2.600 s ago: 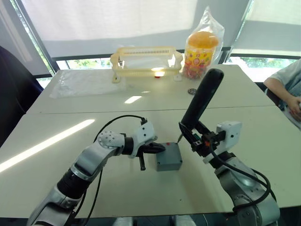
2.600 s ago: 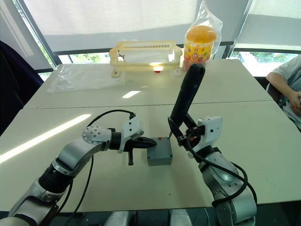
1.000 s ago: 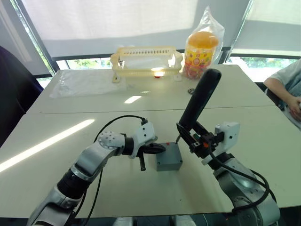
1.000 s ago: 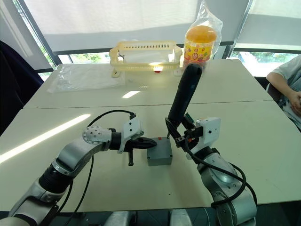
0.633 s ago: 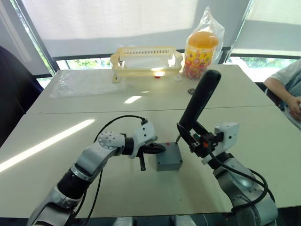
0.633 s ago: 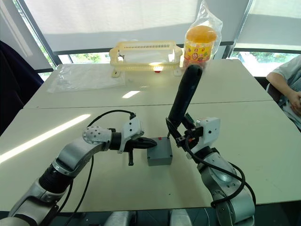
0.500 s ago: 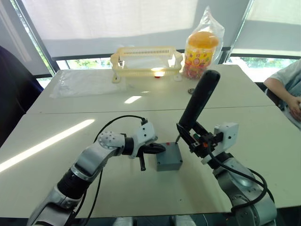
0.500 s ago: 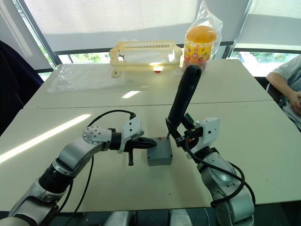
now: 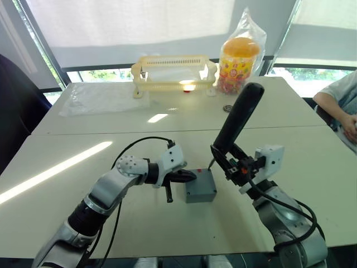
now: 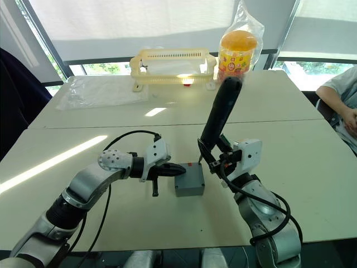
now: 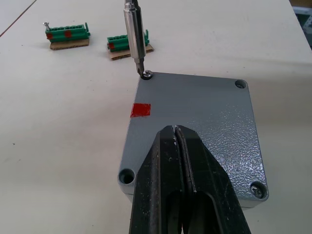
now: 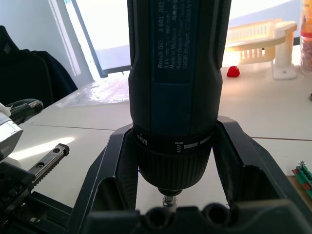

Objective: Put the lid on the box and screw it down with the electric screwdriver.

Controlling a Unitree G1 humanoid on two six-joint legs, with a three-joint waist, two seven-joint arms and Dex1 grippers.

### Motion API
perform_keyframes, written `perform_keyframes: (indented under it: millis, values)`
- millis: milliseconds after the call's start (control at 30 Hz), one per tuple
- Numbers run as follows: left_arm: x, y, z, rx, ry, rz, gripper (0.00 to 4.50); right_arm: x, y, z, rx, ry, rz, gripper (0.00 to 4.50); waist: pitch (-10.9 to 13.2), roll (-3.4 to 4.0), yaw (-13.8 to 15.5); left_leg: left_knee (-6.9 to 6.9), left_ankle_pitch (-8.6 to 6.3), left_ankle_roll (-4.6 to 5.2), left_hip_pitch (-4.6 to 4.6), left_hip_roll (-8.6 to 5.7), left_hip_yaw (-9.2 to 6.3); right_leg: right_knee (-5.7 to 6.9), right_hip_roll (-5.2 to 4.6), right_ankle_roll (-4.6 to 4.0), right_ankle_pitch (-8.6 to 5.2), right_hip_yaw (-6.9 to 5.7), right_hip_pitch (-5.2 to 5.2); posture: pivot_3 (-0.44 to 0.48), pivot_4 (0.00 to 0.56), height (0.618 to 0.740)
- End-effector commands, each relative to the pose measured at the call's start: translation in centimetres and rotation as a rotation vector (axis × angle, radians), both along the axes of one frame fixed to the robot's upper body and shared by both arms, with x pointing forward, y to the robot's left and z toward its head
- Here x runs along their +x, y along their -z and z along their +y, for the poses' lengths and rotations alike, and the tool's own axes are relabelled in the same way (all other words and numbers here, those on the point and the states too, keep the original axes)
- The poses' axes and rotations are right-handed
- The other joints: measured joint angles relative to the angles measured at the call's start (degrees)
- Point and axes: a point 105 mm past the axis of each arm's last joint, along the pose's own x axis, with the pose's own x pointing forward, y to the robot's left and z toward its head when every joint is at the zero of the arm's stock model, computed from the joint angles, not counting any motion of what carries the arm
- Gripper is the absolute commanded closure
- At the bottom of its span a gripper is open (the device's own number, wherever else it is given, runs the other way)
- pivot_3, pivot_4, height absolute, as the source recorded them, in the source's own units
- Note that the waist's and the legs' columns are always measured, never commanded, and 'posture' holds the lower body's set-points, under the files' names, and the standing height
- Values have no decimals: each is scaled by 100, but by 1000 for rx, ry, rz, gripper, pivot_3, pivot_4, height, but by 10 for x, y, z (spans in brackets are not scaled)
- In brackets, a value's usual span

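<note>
One lid (image 11: 195, 117) on box (image 9: 199, 187), four corner holes, one screw under screwdriver (image 9: 235, 124) bit; right gripper (image 12: 168, 170) clamping screwdriver, left gripper (image 11: 181, 161) closed, pressing lid; two green connectors (image 11: 67, 35) nearby.

Table (image 9: 67, 167): your white work surface.
On it: box (image 9: 199, 187), two green connectors (image 11: 68, 35), plastic sheet (image 9: 100, 97), yellow rack (image 9: 173, 70), snack jar (image 9: 239, 58).

Grey lid (image 11: 195, 126) seated on box (image 9: 201, 192); screwdriver (image 9: 234, 125) bit in corner screw.
</note>
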Motion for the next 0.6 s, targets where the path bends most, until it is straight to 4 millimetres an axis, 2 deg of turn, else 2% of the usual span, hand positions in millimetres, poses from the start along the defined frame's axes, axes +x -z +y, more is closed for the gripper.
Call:
perform_keyframes:
  millis: [33,600]
  values:
    - [-4,7,-1,23,8,20,4500,-10,-27,3,13,-17,-110,2730,0,0,-1,0,0,0,0,0,0,0,0,0,0,0,0,0,150,740]
    - [-4,8,0,26,5,20,4500,-10,-27,8,15,-30,-94,2730,0,0,-1,0,0,0,0,0,0,0,0,0,0,0,0,0,150,740]
